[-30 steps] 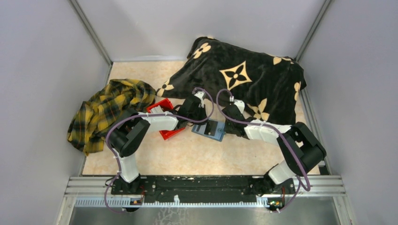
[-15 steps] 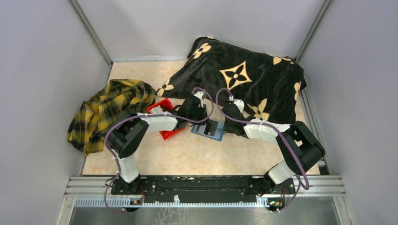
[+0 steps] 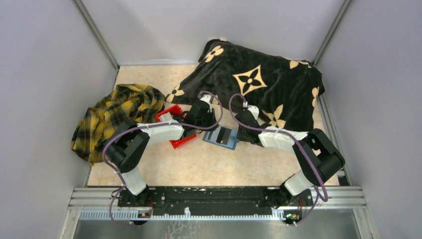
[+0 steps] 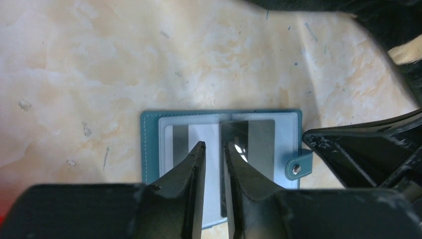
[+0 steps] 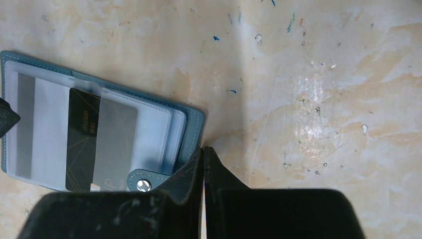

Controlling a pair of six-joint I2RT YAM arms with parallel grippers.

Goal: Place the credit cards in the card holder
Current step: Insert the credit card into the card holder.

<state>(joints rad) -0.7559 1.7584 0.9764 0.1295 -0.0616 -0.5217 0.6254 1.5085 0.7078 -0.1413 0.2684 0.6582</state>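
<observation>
The teal card holder lies open on the table between my two grippers. In the left wrist view the card holder shows a dark and grey credit card in its right pocket and a grey card in its left pocket. My left gripper hovers at the holder's left edge, jaws slightly apart and empty; from above the left gripper is at the holder's far-left edge. My right gripper is shut and empty, tips at the holder's right edge beside the snap tab.
A red bin sits partly under my left arm, left of the holder. A yellow plaid cloth lies at the far left. A black blanket with tan flowers covers the back right, close behind both grippers.
My left arm has drawn back and to the left, uncovering more of the holder and its dark card. The right arm and the holder have stayed put.
</observation>
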